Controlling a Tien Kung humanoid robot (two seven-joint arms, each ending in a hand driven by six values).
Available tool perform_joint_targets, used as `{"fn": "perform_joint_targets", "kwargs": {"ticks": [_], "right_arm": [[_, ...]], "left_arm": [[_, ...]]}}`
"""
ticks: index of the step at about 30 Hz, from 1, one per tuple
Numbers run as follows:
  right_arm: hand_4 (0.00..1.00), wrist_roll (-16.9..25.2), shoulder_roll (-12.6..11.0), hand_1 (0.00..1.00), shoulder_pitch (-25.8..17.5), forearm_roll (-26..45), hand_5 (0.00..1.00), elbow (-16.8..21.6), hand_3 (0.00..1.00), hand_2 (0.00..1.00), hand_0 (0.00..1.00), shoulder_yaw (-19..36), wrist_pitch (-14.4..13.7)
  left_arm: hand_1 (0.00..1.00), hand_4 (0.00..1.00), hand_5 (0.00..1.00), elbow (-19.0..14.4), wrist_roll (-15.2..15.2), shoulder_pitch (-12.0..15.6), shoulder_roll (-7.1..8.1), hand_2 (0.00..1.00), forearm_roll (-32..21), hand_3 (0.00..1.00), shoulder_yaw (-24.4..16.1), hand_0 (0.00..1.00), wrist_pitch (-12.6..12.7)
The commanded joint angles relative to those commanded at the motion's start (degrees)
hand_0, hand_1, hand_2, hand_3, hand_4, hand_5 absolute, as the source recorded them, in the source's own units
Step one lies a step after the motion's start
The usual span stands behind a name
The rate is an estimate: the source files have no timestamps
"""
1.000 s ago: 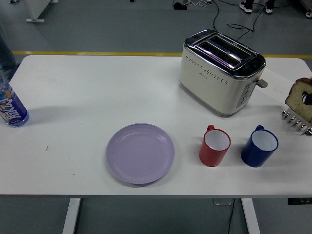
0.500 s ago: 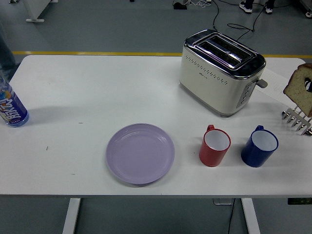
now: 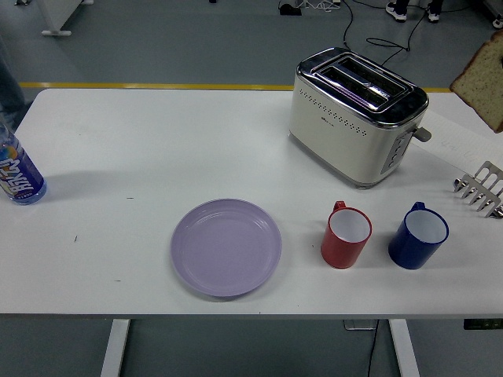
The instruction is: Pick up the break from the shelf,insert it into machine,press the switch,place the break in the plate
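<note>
Lifted well clear of the metal toast rack (image 3: 481,188), the slice of bread (image 3: 482,80) now hangs at the upper right edge of the view, higher than a moment ago, when it sat just above the rack's prongs. It is tilted, its brown crust along the left and lower edges, its pale crumb facing the camera, and part of it is cut off by the frame edge. The right hand that carries it is out of view, so I cannot tell how its fingers are set; the left hand is not in view either.

On the white table (image 3: 157,141), the cream and chrome toaster (image 3: 357,118) stands at the back, right of centre, with both slots empty and its lever (image 3: 423,133) up. The lilac plate (image 3: 226,247) near the front edge holds nothing. A red mug (image 3: 346,235) and a blue mug (image 3: 418,236) stand side by side to its right, both empty with white insides. A plastic bottle (image 3: 17,170) with a blue label stands at the left edge.
</note>
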Motion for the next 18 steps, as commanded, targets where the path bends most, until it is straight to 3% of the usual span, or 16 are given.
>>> {"fn": "perform_joint_targets", "kwargs": {"ticks": [8, 18], "right_arm": [[0.435, 3.55, 4.88, 0.110, 10.98, 0.96, 0.002, -7.37, 0.472, 0.369, 0.004, -6.67, -0.01], [0.444, 6.23, 10.27, 0.104, 19.85, 2.35, 0.002, -16.27, 0.468, 0.367, 0.002, -15.91, 1.43]], "left_arm": [[0.504, 0.373, 0.845, 0.00, 0.06, -0.03, 0.07, 0.496, -1.14, 0.560, 1.21, 0.639, 0.35], [0.503, 0.372, 0.841, 0.00, -0.13, -0.16, 0.33, 0.494, -2.66, 0.560, 2.60, 0.639, 0.87]]}}
